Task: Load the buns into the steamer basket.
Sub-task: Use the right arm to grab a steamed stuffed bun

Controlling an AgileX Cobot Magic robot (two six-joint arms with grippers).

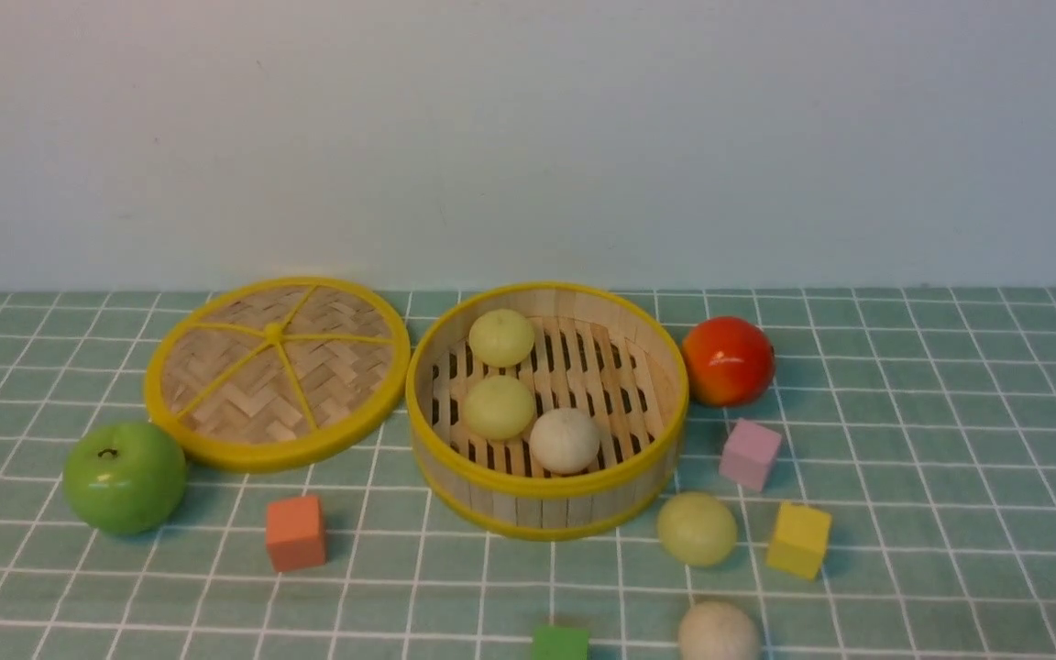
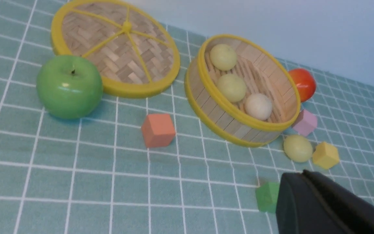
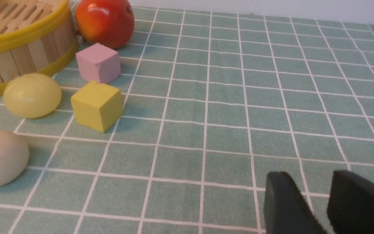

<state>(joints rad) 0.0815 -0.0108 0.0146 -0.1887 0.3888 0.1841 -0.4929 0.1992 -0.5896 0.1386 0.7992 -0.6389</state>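
Only the wrist cameras caught the hands; the front view showed none. The left gripper (image 2: 305, 175) had its jaws pressed together on nothing, half hiding a green cube (image 2: 266, 196). The right gripper (image 3: 312, 182) stood partly open and empty. Three buns (image 1: 498, 406) lay in the steamer basket (image 1: 546, 509). A yellow-green bun (image 1: 697, 528) and an off-white bun (image 1: 718, 632) sat loose at the basket's five o'clock, beside a pink cube (image 1: 750, 454) and a yellow cube (image 1: 799, 539). The lid (image 1: 277, 374) lay at nine o'clock.
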